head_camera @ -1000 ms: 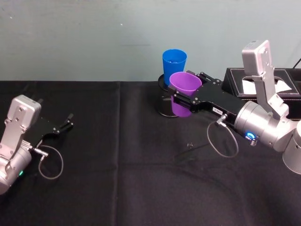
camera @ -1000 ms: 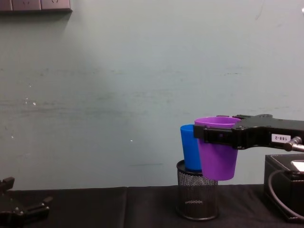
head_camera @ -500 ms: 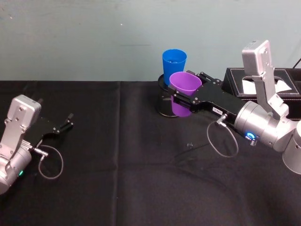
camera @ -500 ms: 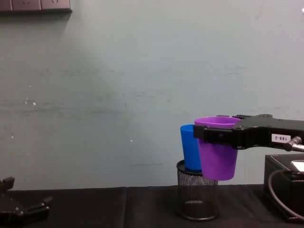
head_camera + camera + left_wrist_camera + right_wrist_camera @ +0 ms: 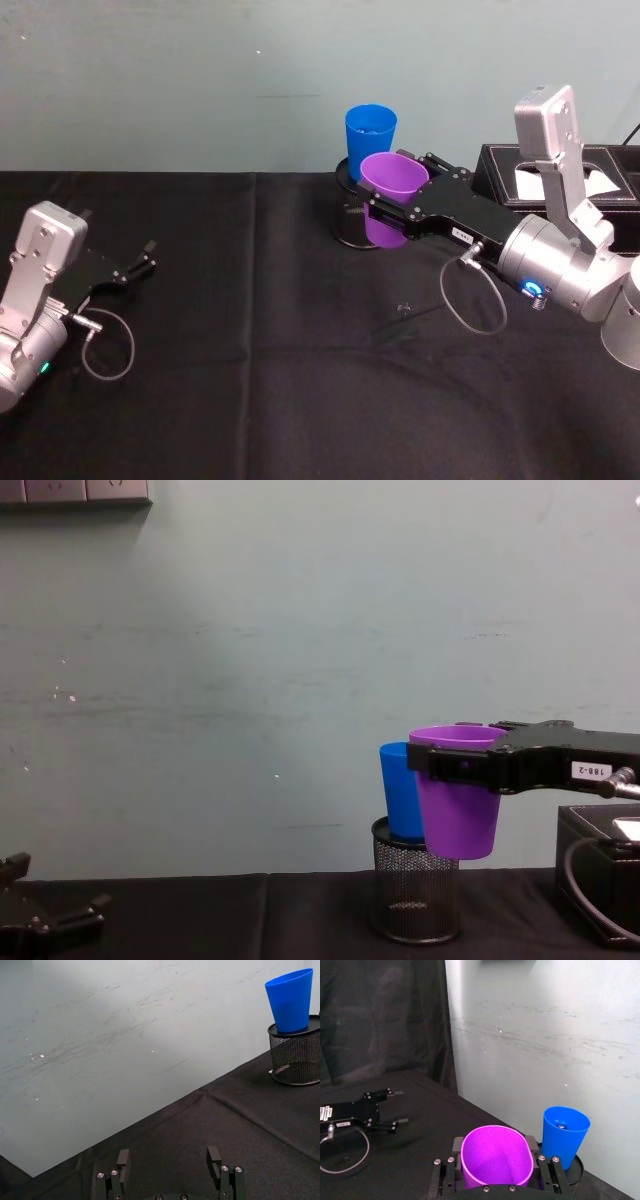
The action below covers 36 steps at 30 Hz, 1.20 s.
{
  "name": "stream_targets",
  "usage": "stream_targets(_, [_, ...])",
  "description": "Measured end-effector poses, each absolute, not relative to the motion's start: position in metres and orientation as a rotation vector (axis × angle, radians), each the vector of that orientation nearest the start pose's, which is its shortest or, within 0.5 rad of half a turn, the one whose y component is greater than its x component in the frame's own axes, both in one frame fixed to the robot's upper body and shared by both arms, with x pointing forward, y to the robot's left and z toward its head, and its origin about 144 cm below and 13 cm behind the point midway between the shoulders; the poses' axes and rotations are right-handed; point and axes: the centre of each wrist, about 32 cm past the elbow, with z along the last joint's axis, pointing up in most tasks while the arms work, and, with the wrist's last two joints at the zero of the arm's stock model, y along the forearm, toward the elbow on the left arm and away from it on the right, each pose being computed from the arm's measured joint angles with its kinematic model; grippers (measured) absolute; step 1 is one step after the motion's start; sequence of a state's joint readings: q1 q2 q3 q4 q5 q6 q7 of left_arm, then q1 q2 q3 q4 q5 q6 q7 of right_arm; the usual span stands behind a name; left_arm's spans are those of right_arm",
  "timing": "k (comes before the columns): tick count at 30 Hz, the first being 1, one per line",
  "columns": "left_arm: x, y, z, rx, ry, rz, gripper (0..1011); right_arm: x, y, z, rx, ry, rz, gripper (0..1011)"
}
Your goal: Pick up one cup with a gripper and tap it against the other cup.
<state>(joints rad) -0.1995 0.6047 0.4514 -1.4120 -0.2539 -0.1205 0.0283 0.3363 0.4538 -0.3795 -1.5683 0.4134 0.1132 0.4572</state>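
The purple cup (image 5: 392, 178) hangs above the table with my right gripper (image 5: 398, 186) shut on its upper wall, one jaw on each side. The cup also shows from the side (image 5: 455, 802) and from above (image 5: 495, 1157). The blue cup (image 5: 369, 133) stands upright on top of an upturned black mesh pen holder (image 5: 350, 226), just behind and left of the purple cup. The two cups sit very close together (image 5: 397, 800); whether they touch I cannot tell. My left gripper (image 5: 148, 256) hangs open above the table at the far left, its jaws empty (image 5: 168, 1155).
A black box (image 5: 560, 180) stands at the back right, behind the right arm. A black cloth (image 5: 300, 380) covers the table, and a pale wall rises directly behind the pen holder. A loose cable loop (image 5: 475, 300) hangs under the right wrist.
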Motion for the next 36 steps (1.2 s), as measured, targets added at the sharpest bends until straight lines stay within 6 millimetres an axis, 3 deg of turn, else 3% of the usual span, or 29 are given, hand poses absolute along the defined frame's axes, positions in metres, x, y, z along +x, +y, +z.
stream_targets(36, [0.4886,0.3097,1.1398,0.304,-0.285,1.248,1000,0.5258,-0.2494,1.2361,-0.068,-0.114,-0.787,739])
